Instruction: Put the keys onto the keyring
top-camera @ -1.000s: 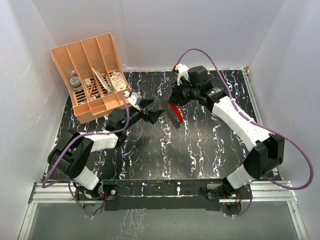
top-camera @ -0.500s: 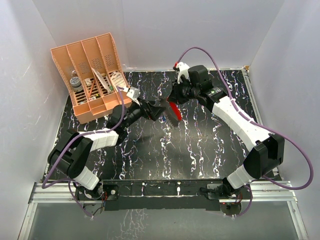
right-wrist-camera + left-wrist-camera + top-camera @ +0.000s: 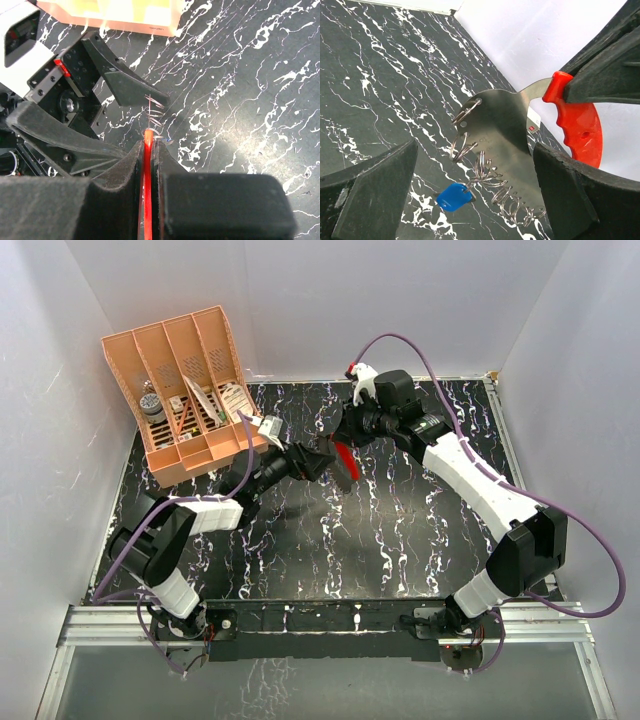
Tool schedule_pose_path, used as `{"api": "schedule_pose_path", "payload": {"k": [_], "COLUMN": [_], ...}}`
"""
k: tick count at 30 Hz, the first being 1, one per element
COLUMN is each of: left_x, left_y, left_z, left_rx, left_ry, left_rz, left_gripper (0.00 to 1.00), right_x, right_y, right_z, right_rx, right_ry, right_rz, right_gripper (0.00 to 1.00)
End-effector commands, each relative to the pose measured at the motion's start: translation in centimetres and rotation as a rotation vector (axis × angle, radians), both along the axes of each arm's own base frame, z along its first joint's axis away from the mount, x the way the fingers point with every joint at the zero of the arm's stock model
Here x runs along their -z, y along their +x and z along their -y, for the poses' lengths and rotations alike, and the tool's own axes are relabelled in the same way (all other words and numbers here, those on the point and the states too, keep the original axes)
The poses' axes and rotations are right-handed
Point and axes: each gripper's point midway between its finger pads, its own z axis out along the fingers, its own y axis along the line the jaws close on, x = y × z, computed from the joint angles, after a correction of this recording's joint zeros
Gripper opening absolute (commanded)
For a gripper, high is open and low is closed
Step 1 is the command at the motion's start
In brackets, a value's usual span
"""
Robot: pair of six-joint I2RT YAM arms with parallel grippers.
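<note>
The small silver key with a bright blue plastic head (image 3: pixel 454 196) hangs in the air above the black, white-veined marble table (image 3: pixel 380 75). It appears to be linked to a string of thin wire split rings (image 3: pixel 487 172), though the join itself is too fine to be confirmed. These rings dangle from the pale metal side of the red-and-silver D-shaped keyring (image 3: pixel 501 125). The keyring is held up by its red curved side, which is clamped in the tightly closed right gripper (image 3: pixel 149 142). The left gripper (image 3: pixel 318 462) is spread fully and holds nothing, with one finger (image 3: pixel 375 192) on either side of the key. The step is best done if the keyring is kept motionless, the key is centred between the jaws and the blue head is pinched rather than the slippery wire. Swinging of the rings is to be avoided.
</note>
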Motion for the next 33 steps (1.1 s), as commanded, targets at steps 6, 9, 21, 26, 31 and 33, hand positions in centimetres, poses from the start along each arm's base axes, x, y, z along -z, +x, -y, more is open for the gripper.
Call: {"api": "schedule_pose_path", "payload": {"k": [6, 9, 21, 26, 31, 33], "left_x": [-2.6, -2.7, -3.3, -4.2, -4.4, -4.4], "left_y": [0.8, 1.0, 0.7, 0.3, 0.2, 0.1], "left_z": [1.6, 1.7, 1.7, 1.8, 2.1, 2.2], "left_rx": [-0.014, -0.038, -0.041, -0.020, -0.003, 0.002], "left_ry": [-0.065, -0.068, -0.101, -0.132, -0.142, -0.146], "left_rz": [0.052, 0.052, 0.041, 0.054, 0.048, 0.041], "left_gripper": [0.98, 0.97, 0.69, 0.60, 0.46, 0.38], "right_x": [-4.1, -4.1, -4.3, -4.1, -4.0, -3.9], "right_y": [0.9, 1.0, 1.4, 1.6, 1.8, 1.8], "right_z": [-1.5, -1.5, -1.5, -1.5, -1.5, -1.6], "right_rx": [0.007, 0.023, 0.049, 0.056, 0.059, 0.057], "right_ry": [0.083, 0.077, 0.088, 0.088, 0.091, 0.093], "right_rz": [0.113, 0.117, 0.127, 0.132, 0.135, 0.133], "right_gripper": [0.00, 0.00, 0.00, 0.00, 0.00, 0.00]}}
